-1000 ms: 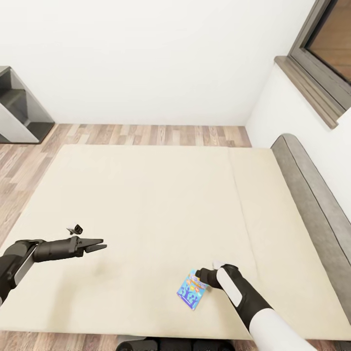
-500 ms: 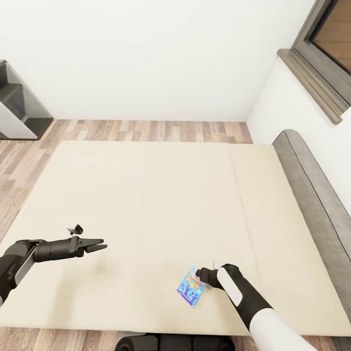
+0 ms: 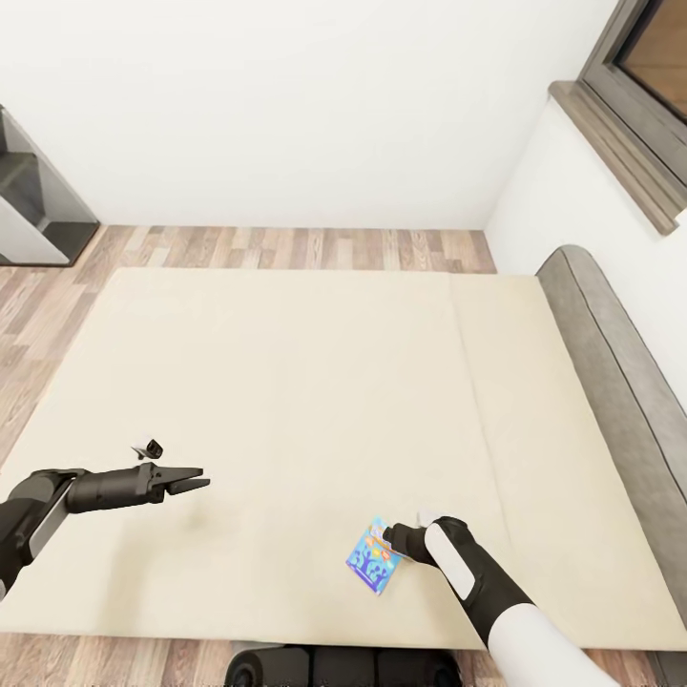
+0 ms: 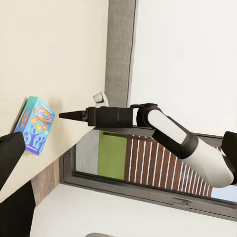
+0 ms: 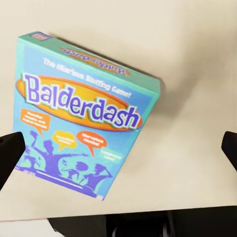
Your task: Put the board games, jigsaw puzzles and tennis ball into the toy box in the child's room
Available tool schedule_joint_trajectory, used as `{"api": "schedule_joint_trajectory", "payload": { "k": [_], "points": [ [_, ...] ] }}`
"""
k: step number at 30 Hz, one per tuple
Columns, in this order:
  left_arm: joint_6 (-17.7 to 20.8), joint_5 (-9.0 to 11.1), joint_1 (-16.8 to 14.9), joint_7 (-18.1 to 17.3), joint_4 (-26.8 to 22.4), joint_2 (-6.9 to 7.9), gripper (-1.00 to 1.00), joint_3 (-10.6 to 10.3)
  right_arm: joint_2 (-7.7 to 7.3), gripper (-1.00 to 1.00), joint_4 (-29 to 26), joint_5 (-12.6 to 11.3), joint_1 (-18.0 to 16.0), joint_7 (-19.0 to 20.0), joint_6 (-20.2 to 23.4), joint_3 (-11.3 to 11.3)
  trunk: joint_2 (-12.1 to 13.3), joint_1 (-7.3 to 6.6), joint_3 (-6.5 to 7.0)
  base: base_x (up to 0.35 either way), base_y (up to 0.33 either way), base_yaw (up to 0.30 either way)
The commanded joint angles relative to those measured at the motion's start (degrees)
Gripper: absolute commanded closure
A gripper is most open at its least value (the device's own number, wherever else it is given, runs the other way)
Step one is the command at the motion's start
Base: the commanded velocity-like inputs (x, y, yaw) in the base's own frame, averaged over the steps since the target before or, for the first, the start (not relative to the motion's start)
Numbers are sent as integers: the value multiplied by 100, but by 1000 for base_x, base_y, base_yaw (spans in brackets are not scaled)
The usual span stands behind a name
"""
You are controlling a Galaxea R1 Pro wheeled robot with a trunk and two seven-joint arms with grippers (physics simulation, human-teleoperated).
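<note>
Right arm (image 3: pixel 477 582) low over board game (image 3: pixel 374 563)

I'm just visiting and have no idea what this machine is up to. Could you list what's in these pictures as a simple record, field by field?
Place: a bedroom with white walls and a wood-plank floor
Furniture: a wide bed with a beige mattress and a grey headboard
Toy in view: a small blue board game marked "Balderdash", lying on the mattress near the bed's front edge
Right gripper: open, fingers spread wide, right by the game, not gripping it
Left gripper: open, holding nothing, above the mattress
Other: a window at the upper right
</note>
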Motion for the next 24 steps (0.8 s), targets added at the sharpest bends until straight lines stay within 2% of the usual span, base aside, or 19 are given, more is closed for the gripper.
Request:
{"api": "schedule_joint_trajectory", "payload": {
  "k": [1, 8, 17, 24],
  "points": [
    [61, 22, -4, -19, 1, 7, -100, -27, -3, -100, -10, -60, -2, -56, 0, 19, -10, 3, -17, 0, 0, 0],
    [62, 22, -3, -19, 1, 7, -100, -27, -3, -100, -17, -60, -1, 26, -179, 30, -10, 3, -83, 0, 0, 0],
    [60, 22, -3, -19, 1, -5, -100, -27, -2, -100, -42, -14, 0, 696, -266, 54, -10, 3, -168, 0, 0, 0],
    [60, 22, -3, -19, 1, -15, -100, -41, -5, -100, -54, 21, -3, 850, -266, 65, -10, 3, -233, 0, 0, 0]
  ]
}}
